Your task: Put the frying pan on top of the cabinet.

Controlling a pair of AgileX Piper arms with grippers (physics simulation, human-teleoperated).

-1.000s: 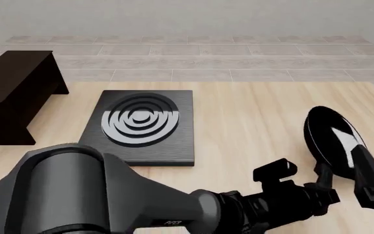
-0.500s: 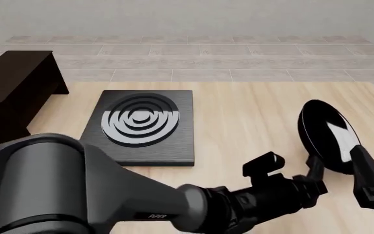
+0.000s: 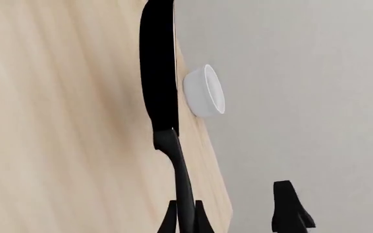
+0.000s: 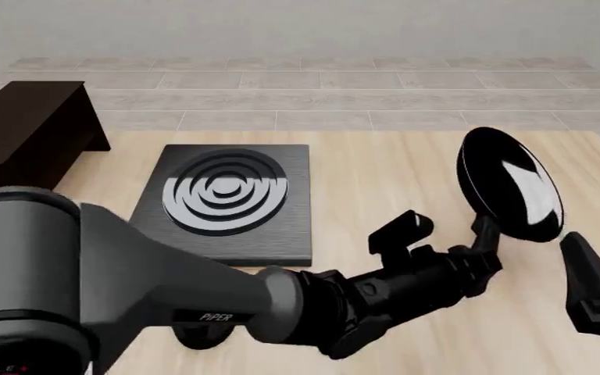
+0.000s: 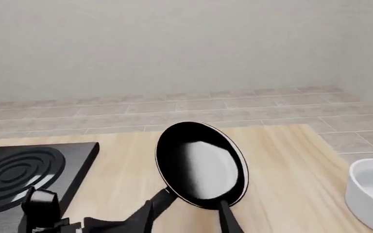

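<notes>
The left gripper (image 4: 484, 244) is pinching the long straight handle of the round shallow black frying pan (image 4: 509, 184), its fingers pressed on either side of the handle in the left wrist view. The frying pan (image 3: 159, 68) is hanging tilted on edge above the light wooden table (image 4: 383, 180), glossy inside facing the camera side, near the table's right edge. Just beyond the pan, by that edge, a small white round bowl (image 3: 205, 91) is sitting. The right gripper (image 4: 597, 293) is waiting to the right of the left gripper, near the frame's corner; I cannot tell how its jaws are standing. Far left of the left gripper, the large dark brown boxy cabinet (image 4: 24, 141) is standing at the table's left edge, its flat top bare. Between them the flat black square slab with silver concentric rings (image 4: 227, 199) is lying, with open wood around it.
</notes>
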